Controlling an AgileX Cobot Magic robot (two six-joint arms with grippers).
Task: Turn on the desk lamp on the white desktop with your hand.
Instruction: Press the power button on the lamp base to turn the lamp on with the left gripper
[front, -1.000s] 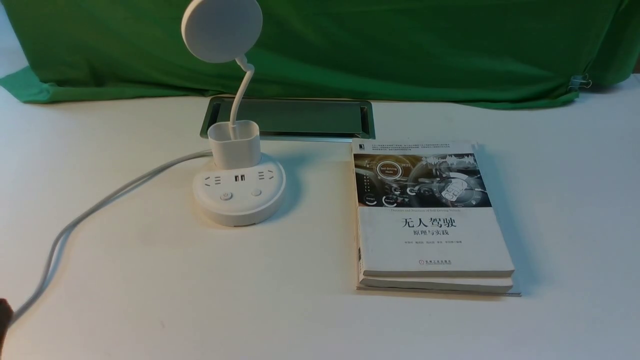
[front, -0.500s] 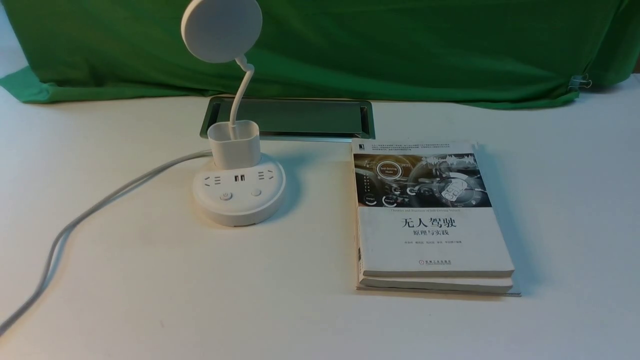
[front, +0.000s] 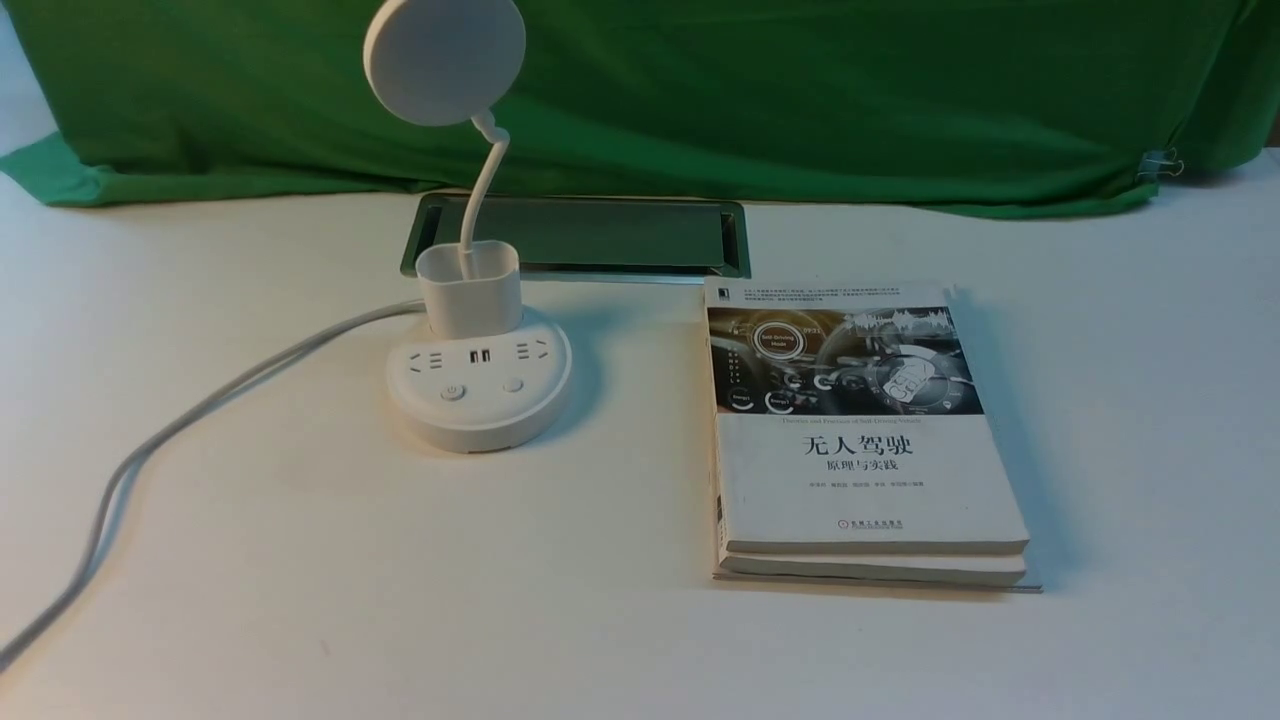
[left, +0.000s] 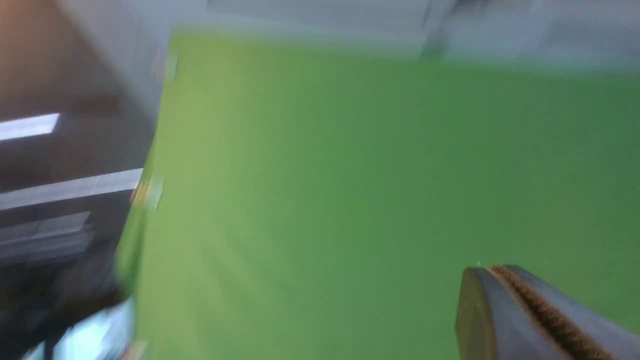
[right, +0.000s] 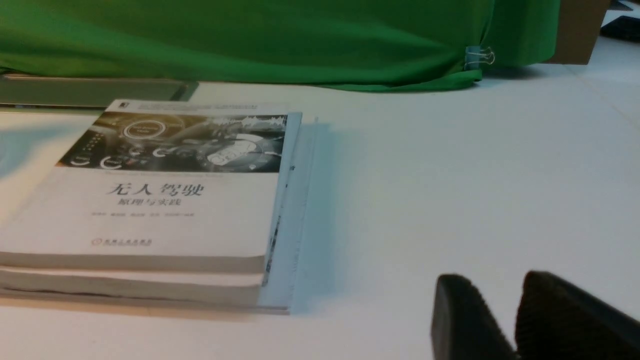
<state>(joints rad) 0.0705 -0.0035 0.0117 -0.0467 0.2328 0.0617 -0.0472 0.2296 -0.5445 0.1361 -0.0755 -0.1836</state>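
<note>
The desk lamp (front: 478, 390) stands left of centre on the white desktop (front: 300, 560). Its round disc head (front: 444, 60) rises on a thin neck from a cup-shaped holder (front: 468, 285). Two buttons (front: 453, 392) sit on the front of the base. Neither hand appears in the front view. In the left wrist view my left gripper (left: 492, 270) is shut and empty, in front of blurred green cloth. My right gripper (right: 500, 285) hovers low over bare desktop to the right of the book, with its fingertips (right: 455, 295) a narrow gap apart and nothing between them.
A thick white book (front: 860, 430) lies right of the lamp, also seen in the right wrist view as the book (right: 150, 200). A metal-rimmed cable slot (front: 580, 235) sits behind the lamp. The lamp's grey cord (front: 200, 410) runs to the lower left. A green cloth (front: 800, 100) hangs at the back.
A dark piece of my left hand at the lower left edge of the front view has moved out of view. The lamp and the book have not moved.
</note>
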